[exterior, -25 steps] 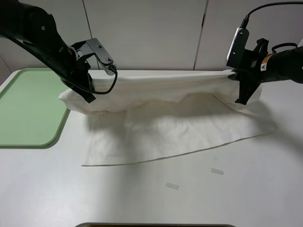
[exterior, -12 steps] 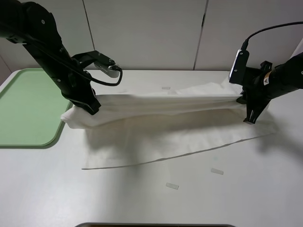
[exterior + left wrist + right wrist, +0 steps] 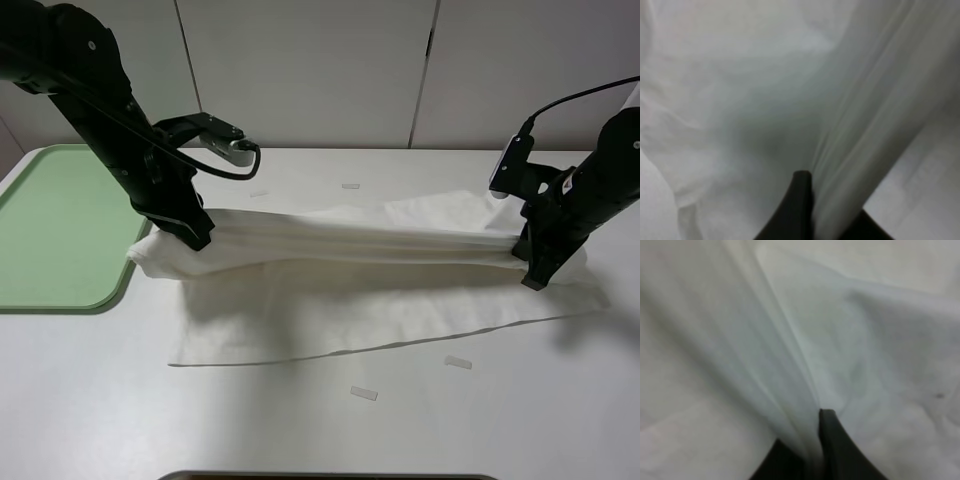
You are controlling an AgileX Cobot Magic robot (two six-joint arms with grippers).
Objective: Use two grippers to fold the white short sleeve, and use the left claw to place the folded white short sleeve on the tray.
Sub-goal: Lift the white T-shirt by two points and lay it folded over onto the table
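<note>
The white short sleeve (image 3: 350, 280) lies spread on the table, its far edge lifted and stretched into a taut band between my two grippers. At the band's left end my left gripper (image 3: 196, 238) is shut on the cloth, low over the shirt near the tray's right edge. My right gripper (image 3: 534, 276) is shut on the band's right end, just above the table. Each wrist view shows dark fingertips (image 3: 801, 200) (image 3: 829, 440) pinching folds of white fabric (image 3: 765, 90) (image 3: 805, 325). The light-green tray (image 3: 50, 230) sits empty at the far left.
Small pale tape strips lie on the table: two in front of the shirt (image 3: 364, 393) (image 3: 458, 361) and two behind it (image 3: 350, 186) (image 3: 259, 194). A dark object's edge (image 3: 330, 477) shows at the table's front. White wall panels stand behind.
Both grippers have moved toward the front of the table and downward, carrying the shirt's far edge over the lower part. The lifted band now hangs lower and flatter.
</note>
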